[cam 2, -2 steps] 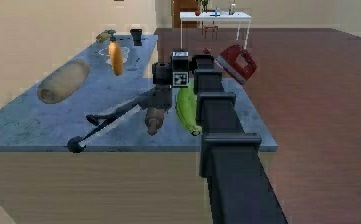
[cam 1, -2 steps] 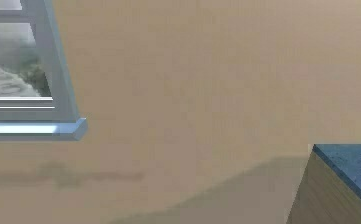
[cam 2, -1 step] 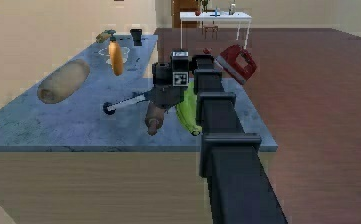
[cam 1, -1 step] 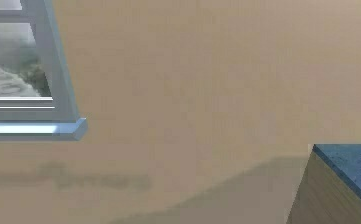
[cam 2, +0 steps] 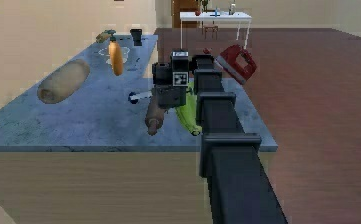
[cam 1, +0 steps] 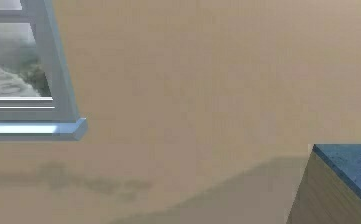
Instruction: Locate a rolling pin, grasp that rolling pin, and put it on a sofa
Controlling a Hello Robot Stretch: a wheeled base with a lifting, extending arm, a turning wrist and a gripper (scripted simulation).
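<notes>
Showing the claw (cam 2: 158,100) at the far end of a dark arm (cam 2: 228,150), reaching out above a blue surface (cam 2: 58,125). Not revealing whether the claw is holding anything. Placing a short brown cylinder (cam 2: 154,120), shaped like a rolling pin, right at the claw. Setting a green thing (cam 2: 192,112) just beside it. Spreading farther out a tan loaf-like lump (cam 2: 64,82), an orange thing (cam 2: 115,57), a dark cup (cam 2: 136,36) and a red thing (cam 2: 238,62). Catching ahead a beige wall (cam 1: 188,100) and a window (cam 1: 28,60).
</notes>
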